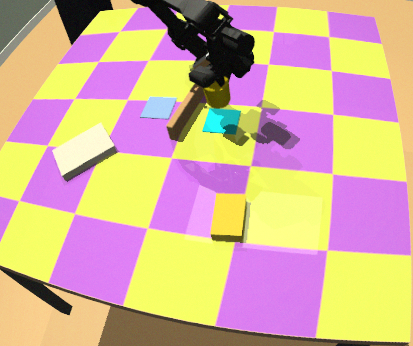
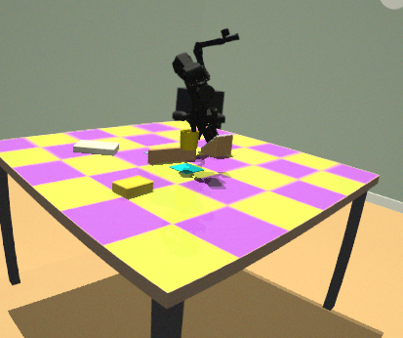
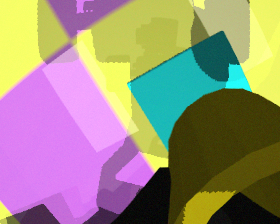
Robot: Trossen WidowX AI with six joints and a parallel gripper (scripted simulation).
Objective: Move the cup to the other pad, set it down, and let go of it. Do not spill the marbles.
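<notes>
The claw [image 1: 210, 78] [image 2: 196, 132] was pinching the yellow cup [image 1: 217, 93] [image 2: 188, 140] [image 3: 220, 125], which hung off the table. From where I stood, the cup was a little above the middle of the top view, just beyond the cyan pad [image 1: 222, 120] [image 2: 186, 168] [image 3: 165, 92]; in the exterior view it was near the centre, up and behind that pad. The blue pad [image 1: 158, 108] lay to the left in the top view, past the long brown barrier [image 1: 184, 114] [image 2: 166, 155], so I took the cyan one for the goal.

What worried me was the lowering. Let go too high, the cup could have dropped, bounced and thrown its marbles, which I could not make out. A sharp stop or a twist of the wrist might have sloshed them over the rim, and if the cup's side or foot had clipped the barrier close by, it could have tipped. Setting it down half off the pad's edge was another risk, should the arm have come down short.

The cup stood close to upright, as far as I could judge, its mouth towards the ceiling and its long axis running up and down, with perhaps a slight lean in the top view.
</notes>
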